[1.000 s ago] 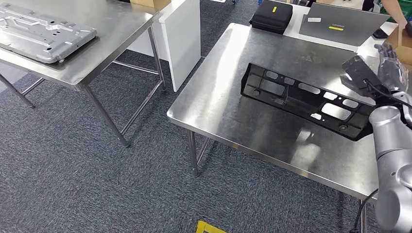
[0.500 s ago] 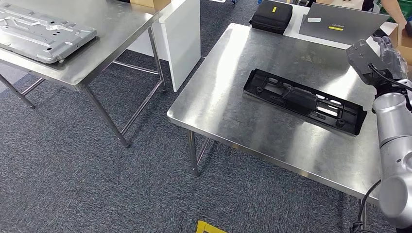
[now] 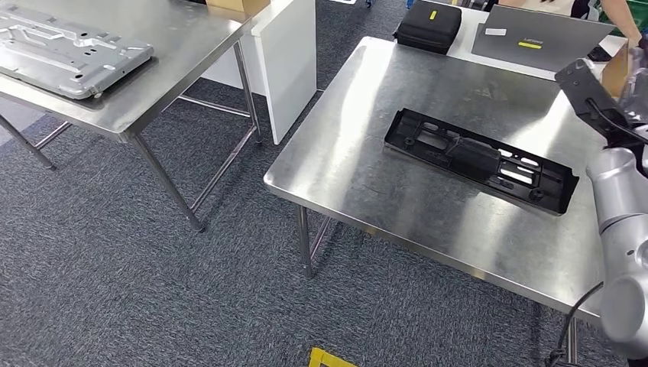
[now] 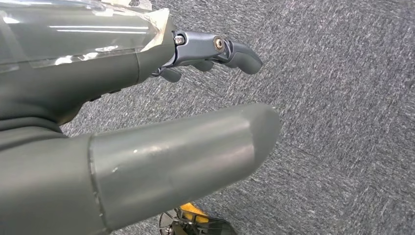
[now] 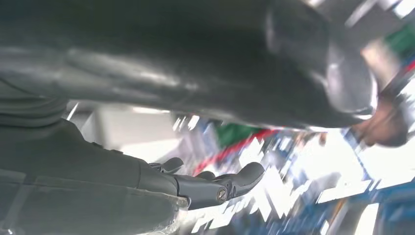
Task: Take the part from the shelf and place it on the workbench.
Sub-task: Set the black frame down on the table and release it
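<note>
Black part [image 3: 480, 160] lies flat on workbench [image 3: 367, 183]. Right hand [image 5: 205, 183] raised, fingers apart, empty. Left hand [image 4: 147, 117] empty, fingers apart, over carpet.

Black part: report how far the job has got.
Done: the part lies flat on the workbench, nothing touching it. In hand: nothing; the right hand is raised clear of it, and the left hand hangs over carpet, fingers empty. Left: apparently nothing.
</note>
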{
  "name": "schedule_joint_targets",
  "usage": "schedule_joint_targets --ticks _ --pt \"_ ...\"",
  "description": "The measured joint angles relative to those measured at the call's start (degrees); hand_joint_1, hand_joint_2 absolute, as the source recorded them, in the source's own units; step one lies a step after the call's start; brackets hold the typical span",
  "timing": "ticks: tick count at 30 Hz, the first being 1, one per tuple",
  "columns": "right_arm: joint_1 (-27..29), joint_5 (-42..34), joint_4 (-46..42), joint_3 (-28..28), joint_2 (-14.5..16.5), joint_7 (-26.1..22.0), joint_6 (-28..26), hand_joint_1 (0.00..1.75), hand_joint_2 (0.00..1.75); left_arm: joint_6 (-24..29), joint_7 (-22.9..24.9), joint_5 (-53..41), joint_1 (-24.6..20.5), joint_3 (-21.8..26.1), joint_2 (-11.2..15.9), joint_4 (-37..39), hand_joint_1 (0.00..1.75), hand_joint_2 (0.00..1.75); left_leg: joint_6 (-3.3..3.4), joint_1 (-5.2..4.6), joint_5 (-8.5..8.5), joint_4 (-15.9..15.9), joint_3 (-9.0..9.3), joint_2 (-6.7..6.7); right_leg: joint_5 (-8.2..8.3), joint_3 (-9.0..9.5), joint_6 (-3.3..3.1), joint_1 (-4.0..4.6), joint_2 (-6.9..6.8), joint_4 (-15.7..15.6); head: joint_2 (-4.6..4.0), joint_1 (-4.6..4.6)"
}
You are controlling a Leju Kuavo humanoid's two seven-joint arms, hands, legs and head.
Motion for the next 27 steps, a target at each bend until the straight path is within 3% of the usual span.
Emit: schedule_joint_targets --ticks 4,14,21,27 --pt "2.17 3.00 0.00 0.48 -4.23 2.31 -9.29 0.00 0.00 0.38 0.22 -0.08 0.17 0.01 -0.22 0.00 0.00 0.00 0.07 -0.01 -0.05 0.03 -0.07 -0.09 0.00 0.03 0.01 0.00 -0.05 0.00 0.00 0.02" --pt "8.35 1.47 -0.14 0.05 -9.06 1.86 -13.67 0.00 0.00 0.38 0.25 0.06 0.29 0.28 -0.55 0.01 0.00 0.00 0.24 -0.04 -0.06 0.05 -0.07 -0.02 0.07 -0.06 0.12 -0.01 -0.05 -0.03 0.00 0.01" --pt "23.52 -4.69 -4.90 -5.86 -11.82 -3.80 -16.44 0.00 0.00 0.15 0.08 0.18 0.32 1.21 -0.74 0.02 0.00 0.00 0.30 -0.07 -0.10 0.05 -0.20 -0.21 0.05 -0.07 0.14 -0.01 -0.19 -0.04 0.00 -0.01" --pt "41.60 -8.00 -12.51 -18.44 -11.20 -9.71 -16.60 0.00 0.00 -0.70 -0.04 -0.06 0.33 1.46 -0.99 0.02 0.00 0.00 0.37 -0.07 -0.15 0.04 -0.37 -0.80 -0.07 -0.07 0.29 0.00 -0.68 -0.06 0.00 0.00"
